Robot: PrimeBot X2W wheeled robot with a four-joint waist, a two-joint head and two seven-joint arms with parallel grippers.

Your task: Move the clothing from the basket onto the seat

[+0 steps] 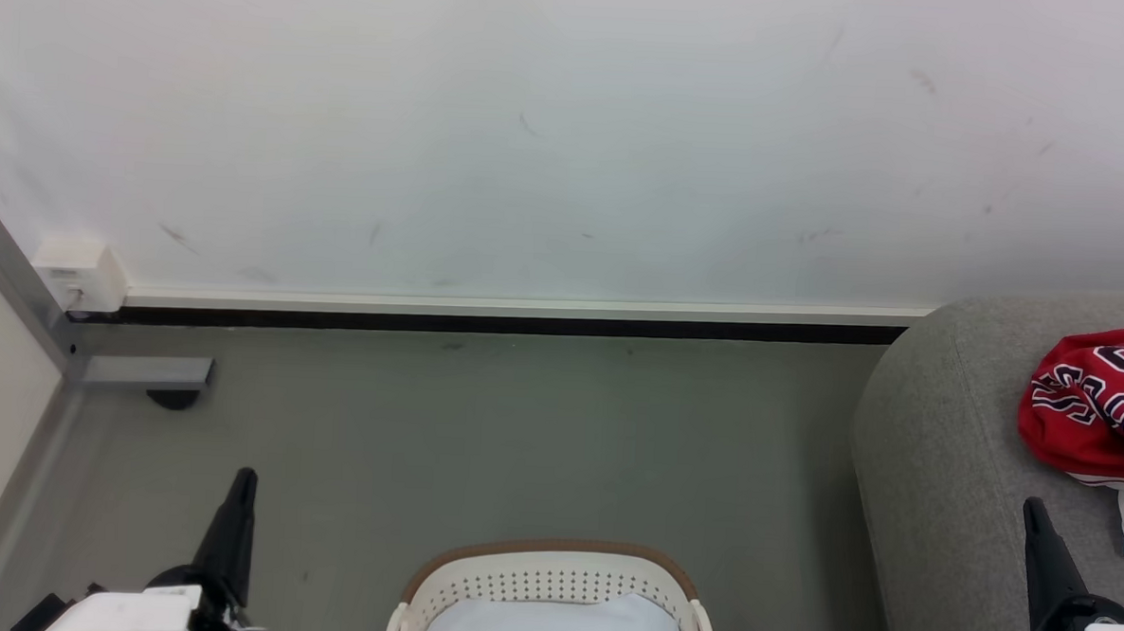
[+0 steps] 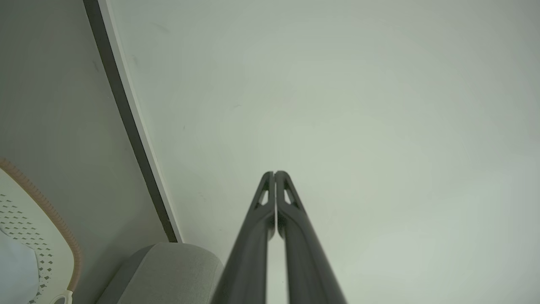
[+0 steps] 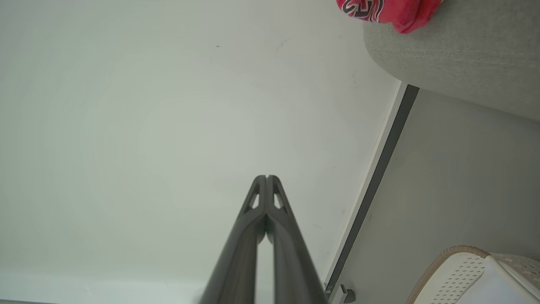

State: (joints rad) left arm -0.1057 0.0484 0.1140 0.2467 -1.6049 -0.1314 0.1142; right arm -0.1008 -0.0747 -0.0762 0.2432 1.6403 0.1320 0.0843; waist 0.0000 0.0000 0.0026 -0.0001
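Red lettered clothing (image 1: 1099,401) lies crumpled on grey seat (image 1: 944,465); cream basket (image 1: 550,582) stands apart

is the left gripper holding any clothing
No, the left gripper is shut with nothing between its two dark fingers.

Plastic, cloth and matt surfaces
Basket (image 1: 551,573) at 6 o'clock: perforated matt plastic; seat (image 1: 944,465) at 3 o'clock: coarse grey cloth; clothing (image 1: 1094,415) there: smooth red fabric; floor (image 1: 519,427): smooth, matt.

Scuffed white wall (image 1: 571,117), grey floor (image 1: 519,427), perhaps a socket box (image 1: 80,274).
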